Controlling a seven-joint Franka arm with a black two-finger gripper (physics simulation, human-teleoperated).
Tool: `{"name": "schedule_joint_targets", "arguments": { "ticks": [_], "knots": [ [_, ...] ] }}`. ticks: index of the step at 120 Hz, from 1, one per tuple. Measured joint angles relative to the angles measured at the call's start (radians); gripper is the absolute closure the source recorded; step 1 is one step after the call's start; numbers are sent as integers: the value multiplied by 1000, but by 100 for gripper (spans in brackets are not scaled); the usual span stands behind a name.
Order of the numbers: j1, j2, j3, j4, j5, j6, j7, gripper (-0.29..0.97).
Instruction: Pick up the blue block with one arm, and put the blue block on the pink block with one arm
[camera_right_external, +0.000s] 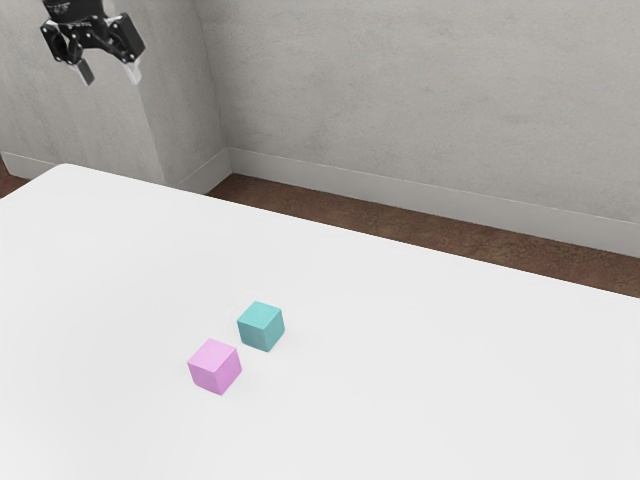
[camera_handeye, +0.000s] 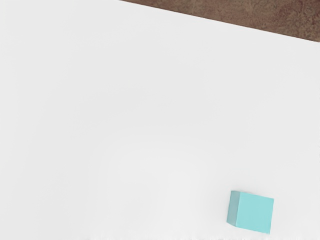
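A blue-green block (camera_right_external: 261, 325) rests on the white table (camera_right_external: 420, 380), near its middle. Just beside it, toward the front and the exterior view's left, lies a pink block (camera_right_external: 214, 366); the two are apart by a small gap. My black gripper (camera_right_external: 110, 70) hangs high at the exterior view's upper left, far above and away from both blocks, open with nothing between its fingers. The wrist view looks down on the table (camera_handeye: 125, 125) with the blue block (camera_handeye: 251, 211) on it.
The table's far edge meets a brown floor strip (camera_right_external: 420, 225) below a grey wall (camera_right_external: 420, 90). In the wrist view the brown floor (camera_handeye: 250, 12) lies beyond the table's edge.
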Motion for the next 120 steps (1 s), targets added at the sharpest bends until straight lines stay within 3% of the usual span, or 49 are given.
{"name": "schedule_joint_targets", "arguments": {
  "ticks": [25, 40, 49, 56, 78, 104, 120],
  "knots": [
    [-5, -50, 0, 61, -7, -23, 59, 2],
    [-107, -53, -5, 119, -6, -25, 86, 2],
    [-213, -4, -11, 112, 82, -12, 99, 2],
    [-240, 11, -7, 65, 112, -6, 109, 2],
    [-246, 47, 15, -293, 69, 105, 141, 2],
    [-238, 177, -2, -338, 9, 276, 169, 2],
    [-155, 223, -77, -343, -8, 345, 182, 2]
  ]
}}
